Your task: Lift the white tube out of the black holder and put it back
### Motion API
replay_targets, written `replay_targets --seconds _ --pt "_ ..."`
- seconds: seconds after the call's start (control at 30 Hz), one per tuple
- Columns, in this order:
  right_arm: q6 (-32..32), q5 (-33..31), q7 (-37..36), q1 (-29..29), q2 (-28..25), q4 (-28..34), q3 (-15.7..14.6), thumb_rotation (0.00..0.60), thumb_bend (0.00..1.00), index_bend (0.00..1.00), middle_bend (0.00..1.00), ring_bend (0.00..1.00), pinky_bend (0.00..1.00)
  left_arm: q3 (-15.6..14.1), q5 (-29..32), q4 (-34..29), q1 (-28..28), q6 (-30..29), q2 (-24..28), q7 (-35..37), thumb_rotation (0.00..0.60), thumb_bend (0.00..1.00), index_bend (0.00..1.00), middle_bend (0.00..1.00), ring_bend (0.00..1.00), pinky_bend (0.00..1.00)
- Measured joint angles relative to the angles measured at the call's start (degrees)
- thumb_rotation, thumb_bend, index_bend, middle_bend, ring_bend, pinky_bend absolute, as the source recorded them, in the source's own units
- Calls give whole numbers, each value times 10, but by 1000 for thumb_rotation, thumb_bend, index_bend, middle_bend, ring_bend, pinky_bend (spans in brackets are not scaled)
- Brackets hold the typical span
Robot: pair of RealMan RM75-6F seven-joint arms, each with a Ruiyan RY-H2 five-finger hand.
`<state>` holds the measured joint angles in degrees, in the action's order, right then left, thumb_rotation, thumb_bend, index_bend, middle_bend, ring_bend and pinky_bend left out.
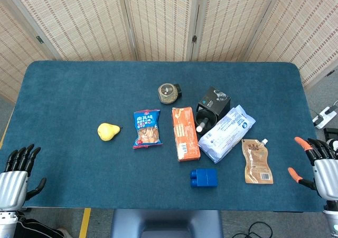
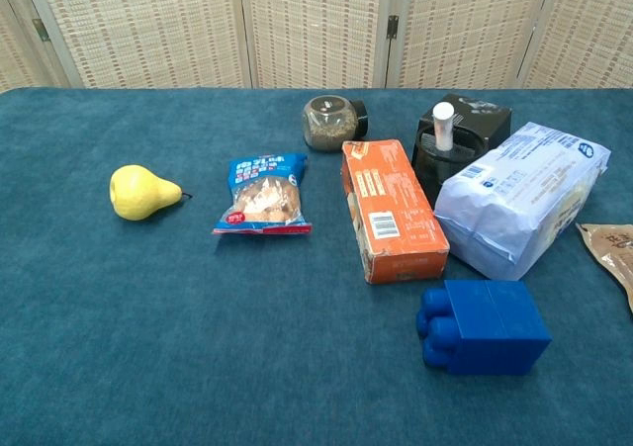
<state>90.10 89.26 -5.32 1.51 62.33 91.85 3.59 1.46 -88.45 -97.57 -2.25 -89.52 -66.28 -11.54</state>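
Note:
The white tube (image 1: 202, 123) (image 2: 442, 126) stands upright in the black holder (image 1: 212, 108) (image 2: 465, 130), right of table centre. My left hand (image 1: 17, 169) hovers at the table's near left corner, fingers spread, holding nothing. My right hand (image 1: 319, 161) hovers at the near right edge, fingers apart with orange tips, also holding nothing. Both hands are far from the holder. Neither hand shows in the chest view.
An orange box (image 1: 185, 133) (image 2: 392, 210) lies left of the holder and a white-blue pouch (image 1: 226, 132) (image 2: 517, 197) leans against its right. Also present: a blue block (image 1: 204, 178) (image 2: 482, 326), brown sachet (image 1: 256, 161), jar (image 1: 169, 93), snack bag (image 1: 147, 128), yellow pear (image 1: 108, 131).

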Motion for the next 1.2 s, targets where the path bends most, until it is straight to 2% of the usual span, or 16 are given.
replay_targets --seconds 0.37,0.6,0.8,0.9,1.0,1.03,1.13,1.2 --pt "-24 -6 -10 11 2 -7 0 600 172 170 254 128 141 0 3 -10 -1 4 0 -17 600 349 124 79 34 79" --pt "-45 -10 -21 23 -1 -8 1 600 245 184 271 132 144 0 2 -16 -1 4 2 -22 600 349 124 79 34 79" --pt "-88 -20 -10 58 -1 4 17 600 246 219 282 140 151 4 5 -20 -6 10 0 -30 600 350 124 79 35 79" --pt "-117 -31 -3 84 5 14 31 600 192 239 286 143 151 4 6 -22 -7 12 -1 -33 600 349 124 79 35 79" --pt "-153 -47 4 112 10 26 45 600 54 242 258 135 152 4 8 -23 -8 14 -2 -34 600 350 124 79 34 79" --pt "-169 -54 8 125 12 31 51 600 36 242 248 128 152 3 8 -22 -7 14 -2 -34 600 349 124 79 34 79" --pt "-206 -74 19 156 19 43 66 600 28 242 221 100 142 3 8 -22 -7 13 -1 -34 600 349 124 79 34 79" --pt "-219 -83 25 168 23 48 72 600 102 242 201 74 131 3 8 -21 -6 12 -1 -33 600 349 124 79 34 79"
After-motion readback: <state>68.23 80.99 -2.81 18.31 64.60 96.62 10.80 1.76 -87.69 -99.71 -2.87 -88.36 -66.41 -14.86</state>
